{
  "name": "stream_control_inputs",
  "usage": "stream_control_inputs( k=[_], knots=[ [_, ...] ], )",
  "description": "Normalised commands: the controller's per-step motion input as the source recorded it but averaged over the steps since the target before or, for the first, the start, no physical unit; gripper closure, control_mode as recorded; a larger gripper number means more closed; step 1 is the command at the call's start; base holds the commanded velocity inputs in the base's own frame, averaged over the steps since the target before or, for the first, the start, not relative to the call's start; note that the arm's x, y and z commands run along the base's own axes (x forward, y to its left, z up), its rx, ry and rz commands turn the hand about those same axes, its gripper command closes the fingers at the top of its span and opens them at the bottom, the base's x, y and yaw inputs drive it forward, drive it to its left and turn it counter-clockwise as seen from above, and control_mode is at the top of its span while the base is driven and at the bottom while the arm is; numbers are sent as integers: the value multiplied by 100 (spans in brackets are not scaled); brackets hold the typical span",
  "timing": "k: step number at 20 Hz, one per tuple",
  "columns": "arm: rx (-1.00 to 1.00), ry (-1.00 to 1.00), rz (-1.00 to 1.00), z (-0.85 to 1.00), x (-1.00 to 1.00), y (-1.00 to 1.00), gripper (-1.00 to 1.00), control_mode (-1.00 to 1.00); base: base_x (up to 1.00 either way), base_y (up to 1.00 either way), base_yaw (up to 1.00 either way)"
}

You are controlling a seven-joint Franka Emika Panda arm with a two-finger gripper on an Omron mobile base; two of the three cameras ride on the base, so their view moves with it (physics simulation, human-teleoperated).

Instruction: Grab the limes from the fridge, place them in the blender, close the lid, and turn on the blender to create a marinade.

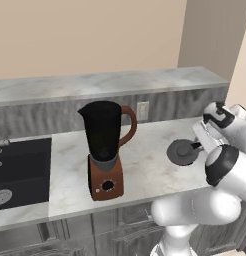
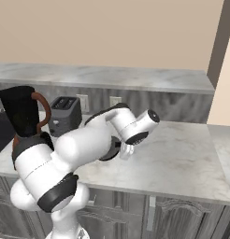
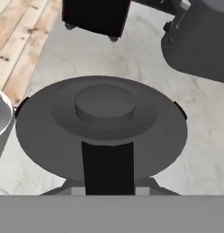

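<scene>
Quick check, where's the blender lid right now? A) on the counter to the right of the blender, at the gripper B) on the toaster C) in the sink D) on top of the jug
A: the lid lies flat on the counter to the right of the blender, whose jug top is open; the gripper is at the lid's edge.

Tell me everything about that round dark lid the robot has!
The lid is a flat, dark grey disc with a raised round knob in its middle, and it looks like matte plastic. It sits level just over the pale marble counter, right of the blender. The robot's hand is clamped on its rim.
</scene>
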Motion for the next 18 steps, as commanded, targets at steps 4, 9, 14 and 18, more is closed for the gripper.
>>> stream_control_inputs(
  k=[4,9,14,18],
  knots=[
    [15,-7,-3,1,-58,0,100,-100,0,0,0],
    [23,-5,0,26,-50,0,100,-100,0,0,0],
    [24,-5,0,61,-9,0,100,-100,0,0,0],
    [25,-4,0,66,0,0,100,-100,0,0,0]
  ],
)
